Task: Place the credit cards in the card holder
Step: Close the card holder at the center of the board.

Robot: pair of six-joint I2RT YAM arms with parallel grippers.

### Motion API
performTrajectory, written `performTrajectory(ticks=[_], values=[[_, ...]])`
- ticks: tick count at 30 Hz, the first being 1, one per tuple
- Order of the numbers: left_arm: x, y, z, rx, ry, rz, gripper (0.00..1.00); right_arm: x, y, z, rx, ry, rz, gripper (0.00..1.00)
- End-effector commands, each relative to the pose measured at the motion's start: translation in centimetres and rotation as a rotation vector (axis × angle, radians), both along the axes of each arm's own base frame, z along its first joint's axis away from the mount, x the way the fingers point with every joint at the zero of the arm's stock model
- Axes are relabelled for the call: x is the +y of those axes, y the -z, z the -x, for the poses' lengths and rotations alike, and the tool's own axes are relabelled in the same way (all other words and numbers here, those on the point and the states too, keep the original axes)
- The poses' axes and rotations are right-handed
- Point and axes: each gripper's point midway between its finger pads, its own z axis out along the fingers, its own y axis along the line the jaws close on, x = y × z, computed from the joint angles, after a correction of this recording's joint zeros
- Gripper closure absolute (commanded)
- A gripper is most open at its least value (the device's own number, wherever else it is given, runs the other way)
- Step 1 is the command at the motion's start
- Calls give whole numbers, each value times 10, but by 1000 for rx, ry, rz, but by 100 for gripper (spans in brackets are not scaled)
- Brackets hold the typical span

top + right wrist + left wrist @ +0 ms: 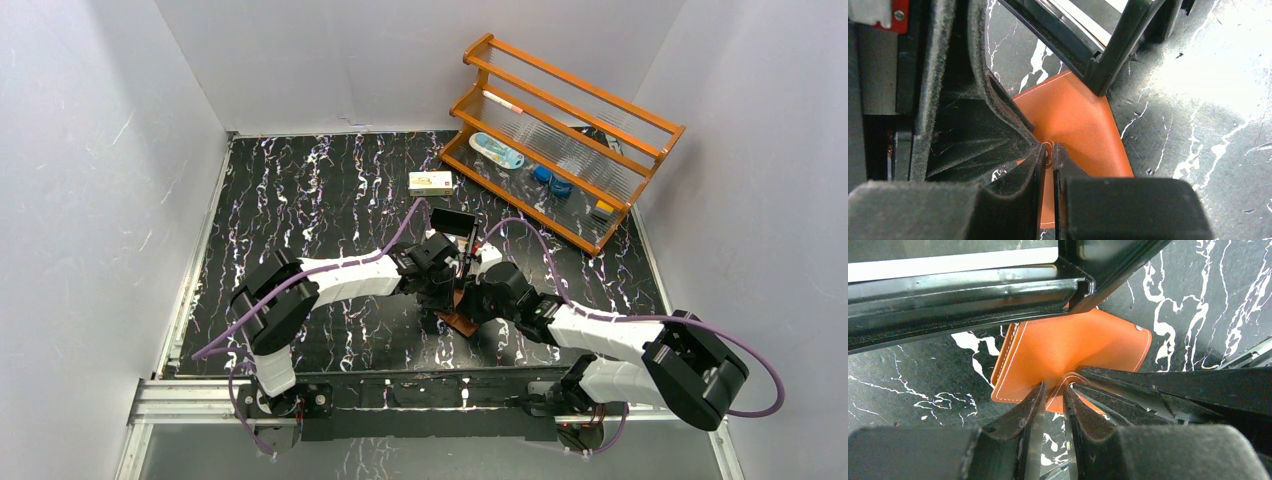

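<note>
The two arms meet in the middle of the top view, over the dark table (300,200) with white streaks. The card holder (462,322) lies there, just below the middle of the frame. It is orange-brown, and only a small corner of it shows under the arms.

In the left wrist view the card holder fills the middle. The left gripper (1054,387) comes up from the bottom edge. Its two fingers are partly shut around a thin flap of the card holder.

In the right wrist view the right gripper (1049,149) also comes up from the bottom. Its fingers sit one on each side of a thin orange flap, with a very small gap. I cannot tell if they squeeze it or only stand beside it.

A black tray (973,290) sits at the top of the left wrist view and partly covers the card holder. I cannot make out the credit cards.

A small white-and-yellow box (430,181) lies above the arms. A wooden rack (600,110) stands at the upper right.
</note>
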Motion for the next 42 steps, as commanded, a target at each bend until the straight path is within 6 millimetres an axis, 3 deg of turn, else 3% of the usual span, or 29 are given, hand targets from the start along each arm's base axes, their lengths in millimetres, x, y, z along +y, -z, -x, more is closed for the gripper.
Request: performTrajectory(ticks=[1,15,19,28,42], values=[[25,27,13,38,5,-138,80,9,-9,-1,27,-1,-27,82],[23,26,12,35,4,-142,81,-6,11,13,119,21,55,86],[23,26,12,35,4,-144,81,-8,14,16,142,20,65,82],[24,26,13,32,2,-151,81,-6,0,11,156,65,54,78],[23,28,14,36,2,-153,81,-12,10,6,168,135,85,79]])
